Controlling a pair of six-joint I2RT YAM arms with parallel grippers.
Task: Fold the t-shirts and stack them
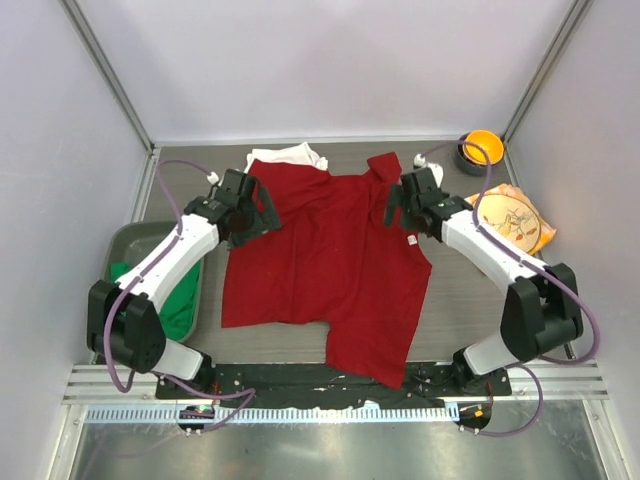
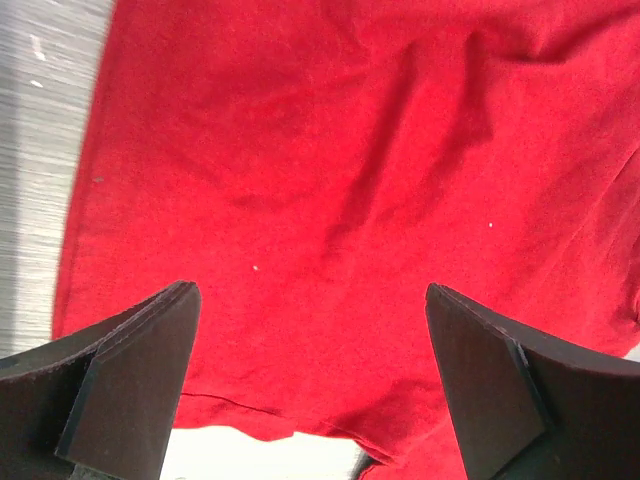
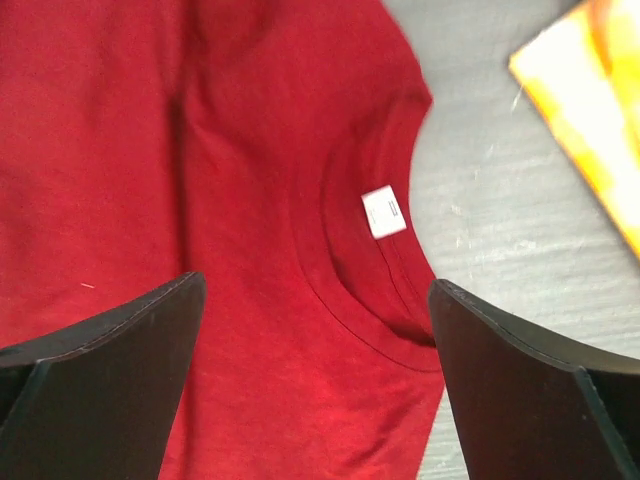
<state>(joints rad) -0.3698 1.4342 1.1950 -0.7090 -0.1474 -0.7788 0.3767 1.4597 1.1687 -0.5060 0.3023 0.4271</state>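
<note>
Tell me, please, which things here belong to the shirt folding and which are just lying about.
For the job: bright red cotton t-shirt, spread out in the middle; white t-shirt beyond it; green t-shirt in the grey tray.
Lying about: orange patterned cloth; small orange bowl.

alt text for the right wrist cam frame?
A red t-shirt lies spread on a grey table, its collar and small white neck label just ahead of the open right hand. The hand's two dark fingers frame the bottom corners, gripping nothing; a corner of orange patterned cloth shows at upper right.
</note>
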